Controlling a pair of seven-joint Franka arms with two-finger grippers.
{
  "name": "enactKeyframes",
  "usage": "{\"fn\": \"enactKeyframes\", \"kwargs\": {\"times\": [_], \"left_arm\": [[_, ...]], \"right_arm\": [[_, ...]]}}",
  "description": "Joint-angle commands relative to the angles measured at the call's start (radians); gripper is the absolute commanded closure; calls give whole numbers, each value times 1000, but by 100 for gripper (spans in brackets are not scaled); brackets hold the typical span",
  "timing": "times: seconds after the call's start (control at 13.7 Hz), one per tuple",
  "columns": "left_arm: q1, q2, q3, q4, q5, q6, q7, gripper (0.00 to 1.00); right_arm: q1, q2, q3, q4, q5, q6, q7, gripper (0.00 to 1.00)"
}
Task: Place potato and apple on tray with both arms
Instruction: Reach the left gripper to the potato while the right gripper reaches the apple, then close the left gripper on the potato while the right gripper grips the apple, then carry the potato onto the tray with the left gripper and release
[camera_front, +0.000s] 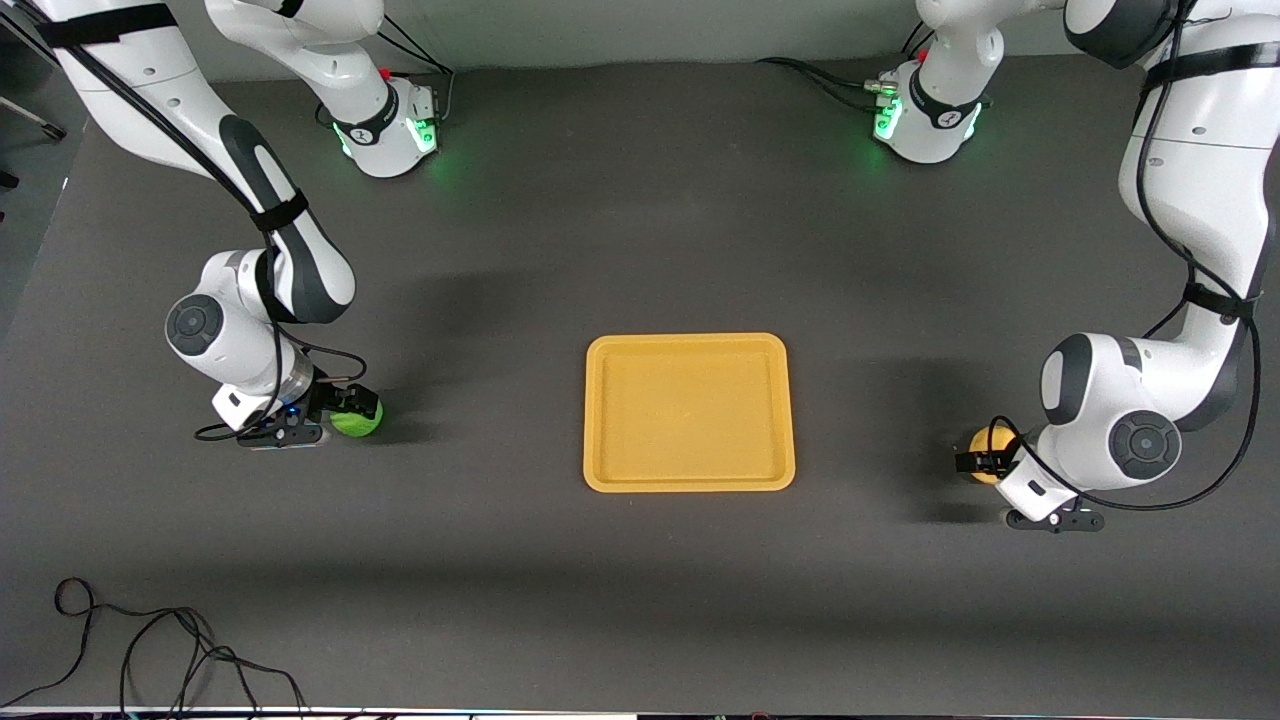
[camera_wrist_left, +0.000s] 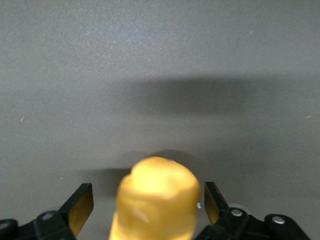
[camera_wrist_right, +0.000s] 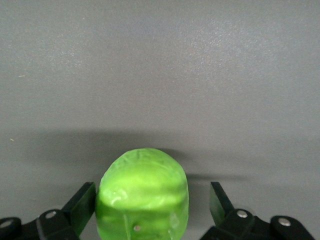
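Observation:
The orange-yellow tray (camera_front: 690, 412) lies flat at the middle of the table with nothing on it. The green apple (camera_front: 358, 421) sits on the table toward the right arm's end. My right gripper (camera_front: 342, 412) is down around it, open; in the right wrist view the apple (camera_wrist_right: 144, 197) stands between the fingers (camera_wrist_right: 82, 205) of the gripper (camera_wrist_right: 152, 200), close to one and apart from the other. The yellow-orange potato (camera_front: 985, 448) sits toward the left arm's end. My left gripper (camera_front: 985, 460) is open around it, and the left wrist view shows gaps on both sides of the potato (camera_wrist_left: 157, 200) inside the gripper (camera_wrist_left: 148, 201).
Dark grey tabletop (camera_front: 640, 220) all round the tray. A loose black cable (camera_front: 170, 640) lies near the table's front edge toward the right arm's end. The arm bases (camera_front: 390, 125) stand along the edge farthest from the front camera.

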Motion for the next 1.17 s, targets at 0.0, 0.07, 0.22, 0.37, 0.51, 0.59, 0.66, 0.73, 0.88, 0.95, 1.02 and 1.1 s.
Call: {"fn": "enactKeyframes", "kwargs": {"times": [0.0, 0.07, 0.22, 0.37, 0.51, 0.59, 0.66, 0.73, 0.88, 0.95, 1.02, 1.1], "left_arm": [[-4, -10, 5, -17, 21, 15, -9, 12], [-4, -10, 5, -17, 21, 11, -10, 18], [-6, -13, 5, -17, 21, -5, -12, 42], [-12, -28, 5, -14, 21, -40, -33, 78], [-17, -51, 1, -6, 20, -60, -49, 100], [-17, -74, -3, -6, 14, -68, -50, 100], [-24, -108, -7, -6, 6, -106, -49, 100], [-33, -135, -27, 3, -5, -174, -55, 100], [-38, -175, -93, 48, -40, -314, -149, 100], [-40, -177, -134, 74, -42, -360, -212, 100], [-40, -177, -180, 86, -40, -383, -271, 100], [-41, -177, -218, 86, -40, -391, -333, 100]], "right_arm": [[4, 15, -2, 15, -2, 8, -7, 1], [4, 24, -2, 15, -2, 22, -7, 10], [4, 28, -1, 19, -2, 25, -6, 42], [4, 5, 7, 29, 0, 5, -3, 61], [4, -46, 8, 60, 0, -97, -3, 62], [4, -67, 8, 95, 1, -181, -1, 62], [4, -83, 14, 133, 3, -269, 0, 62], [4, -92, 14, 175, 3, -350, 5, 62], [4, -104, 25, 260, 3, -487, 29, 62], [4, -109, 46, 296, 3, -539, 51, 62], [4, -110, 63, 331, 3, -583, 78, 62], [4, -110, 79, 357, 3, -613, 112, 62]]}}
